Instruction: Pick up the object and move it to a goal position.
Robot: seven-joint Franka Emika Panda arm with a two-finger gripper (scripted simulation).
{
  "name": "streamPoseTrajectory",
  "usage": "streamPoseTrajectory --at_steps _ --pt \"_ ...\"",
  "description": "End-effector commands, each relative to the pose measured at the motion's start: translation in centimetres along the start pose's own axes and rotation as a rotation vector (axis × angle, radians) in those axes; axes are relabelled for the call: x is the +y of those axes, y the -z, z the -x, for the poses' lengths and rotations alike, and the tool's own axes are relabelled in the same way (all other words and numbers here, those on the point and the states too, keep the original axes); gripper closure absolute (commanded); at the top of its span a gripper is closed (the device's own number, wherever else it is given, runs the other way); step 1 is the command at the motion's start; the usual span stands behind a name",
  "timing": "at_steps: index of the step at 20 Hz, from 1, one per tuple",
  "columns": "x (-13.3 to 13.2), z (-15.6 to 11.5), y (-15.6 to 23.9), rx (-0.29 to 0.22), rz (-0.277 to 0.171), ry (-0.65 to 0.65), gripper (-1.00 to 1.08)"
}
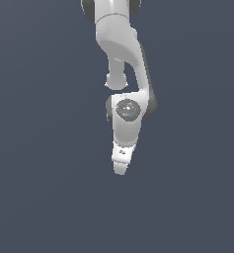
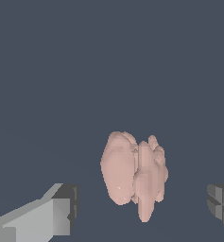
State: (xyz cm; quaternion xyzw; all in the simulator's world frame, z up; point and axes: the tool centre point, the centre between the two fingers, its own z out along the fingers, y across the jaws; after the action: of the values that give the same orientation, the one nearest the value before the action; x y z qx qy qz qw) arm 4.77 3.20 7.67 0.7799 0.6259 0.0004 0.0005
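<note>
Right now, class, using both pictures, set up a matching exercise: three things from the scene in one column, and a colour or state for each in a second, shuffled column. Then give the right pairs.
Column one:
1. object
2. arm
3. claw

Column two:
A. white
B. open, a finger on either side of the object
C. pinkish-tan and lumpy

Pairs: 1-C, 2-A, 3-B

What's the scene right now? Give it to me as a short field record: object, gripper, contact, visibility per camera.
object: lumpy pinkish-tan object, irregular shape
gripper: gripper open, one finger on each side of the object
contact: none visible; gaps show between both fingers and the object
exterior view: arm pointing down over a plain dark surface; object not visible there
wrist view: object and both fingertips visible
</note>
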Motion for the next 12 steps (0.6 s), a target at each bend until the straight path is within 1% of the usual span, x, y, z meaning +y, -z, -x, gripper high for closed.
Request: streamPoseTrajectory --at_steps 1,6,11,12 --pt "-0.1 0.0 -1.1 0.0 -0.001 0.001 -0.92" --pt "-0.2 0.0 -3.6 0.0 -0.001 0.004 -0.92" --pt "0.0 0.0 -4.2 0.0 -0.001 0.004 -0.92" --pt "0.0 0.0 -4.2 0.0 -0.001 0.004 1.08"
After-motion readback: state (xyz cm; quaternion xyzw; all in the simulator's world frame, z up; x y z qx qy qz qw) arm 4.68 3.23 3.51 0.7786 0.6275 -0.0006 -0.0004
